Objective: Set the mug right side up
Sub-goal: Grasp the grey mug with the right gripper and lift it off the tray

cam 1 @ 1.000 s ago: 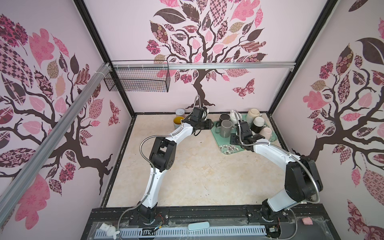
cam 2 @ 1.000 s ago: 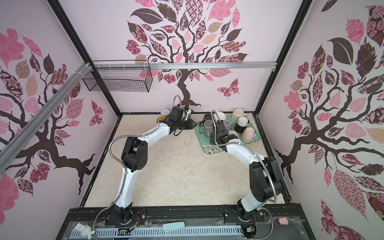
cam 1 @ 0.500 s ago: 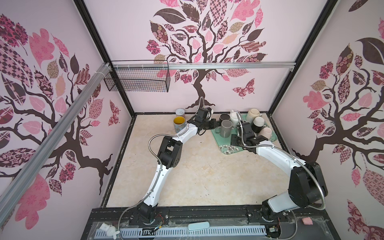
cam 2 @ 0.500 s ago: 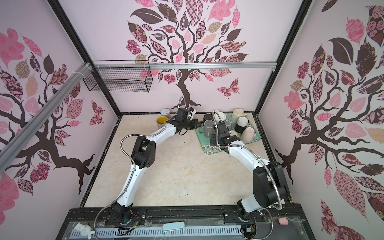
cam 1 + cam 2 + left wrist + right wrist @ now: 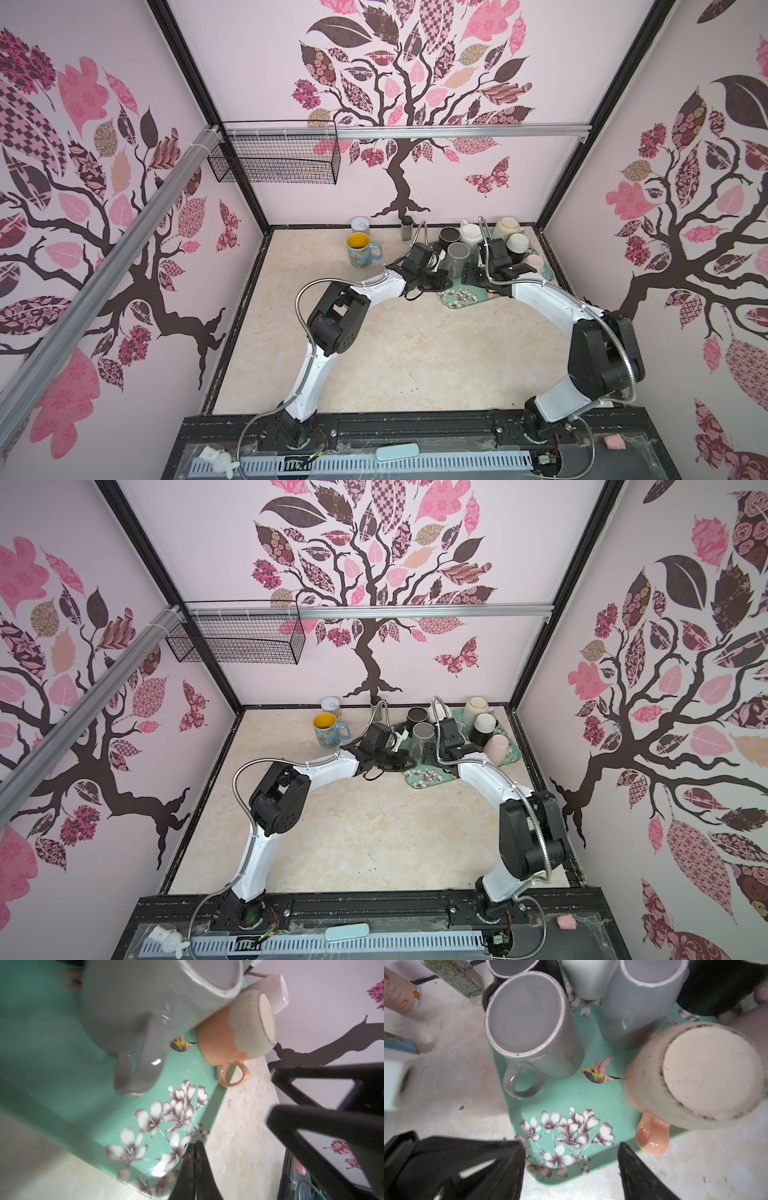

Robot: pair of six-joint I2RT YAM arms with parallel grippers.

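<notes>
Right pincer (image 5: 571,1149) gapes empty near the upside-down grey mug (image 5: 457,254), upper centre in a top view, apparently lining up a grab, while left pincer (image 5: 195,1145) hangs clenched, empty.

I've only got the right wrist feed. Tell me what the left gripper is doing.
Observer: The left gripper is shut on nothing, tips by the flowered corner of the tray.
Operator: Name any mug standing upright.
Observer: In a top view, the blue mug with a yellow inside stands upright on the table, left of the tray.
Operator: Tell me what's at the tray's far end.
Observer: A cream mug, bottom up.
</notes>
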